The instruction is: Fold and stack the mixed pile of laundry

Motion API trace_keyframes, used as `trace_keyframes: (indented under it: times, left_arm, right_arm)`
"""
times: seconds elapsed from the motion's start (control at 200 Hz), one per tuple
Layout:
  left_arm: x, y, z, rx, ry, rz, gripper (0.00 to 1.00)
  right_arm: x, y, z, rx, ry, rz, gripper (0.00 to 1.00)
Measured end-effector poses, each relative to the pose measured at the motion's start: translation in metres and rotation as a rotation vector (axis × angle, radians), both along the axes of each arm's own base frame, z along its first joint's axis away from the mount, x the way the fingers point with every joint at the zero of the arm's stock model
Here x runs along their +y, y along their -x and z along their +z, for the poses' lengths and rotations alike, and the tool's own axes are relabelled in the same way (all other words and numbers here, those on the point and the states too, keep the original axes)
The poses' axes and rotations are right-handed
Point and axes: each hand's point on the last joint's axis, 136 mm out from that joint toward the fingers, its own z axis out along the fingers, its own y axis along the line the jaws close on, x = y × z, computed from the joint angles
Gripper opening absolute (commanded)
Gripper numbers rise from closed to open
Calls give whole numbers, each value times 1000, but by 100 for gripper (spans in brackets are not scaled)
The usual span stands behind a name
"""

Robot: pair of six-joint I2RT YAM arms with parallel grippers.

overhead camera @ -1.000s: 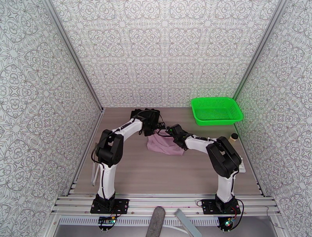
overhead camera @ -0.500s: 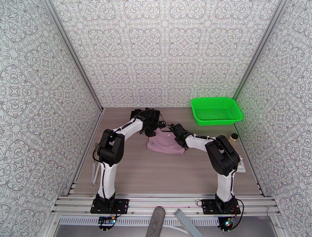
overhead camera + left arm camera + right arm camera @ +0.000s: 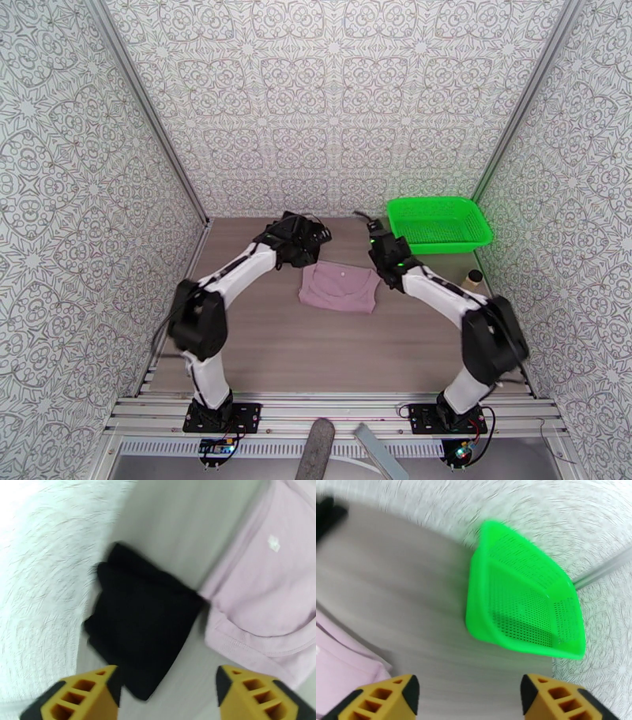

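Fingers of my left gripper [image 3: 166, 681] and right gripper [image 3: 468, 695] gape empty — pink shirt [image 3: 338, 287] lies flat, black garment [image 3: 142, 622] at its far-left corner, open table [image 3: 316, 355] nearside.

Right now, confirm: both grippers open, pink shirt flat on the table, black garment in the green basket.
Not the green basket: the black garment lies on the table beside the pink shirt, as the left wrist view shows. The rest stands.
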Motion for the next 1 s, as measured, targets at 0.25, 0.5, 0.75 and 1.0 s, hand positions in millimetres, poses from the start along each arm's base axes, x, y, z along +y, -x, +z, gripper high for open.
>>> trace_keyframes:
  times: [0.25,0.5,0.75,1.0]
  left_arm:
    - [12,7,7,238,400,360,74]
    - [-6,45,-109,705,519,493,79]
    - [-8,42,-129,807,574,514,81]
    - [-6,28,-168,872,562,543,80]
  right_arm:
    - [46,40,-25,254,-389,141,63]
    - [59,109,-103,548,-601,122,64]
    - [61,125,-107,573,-675,116,67]
    - [60,127,-110,578,-682,96,69]
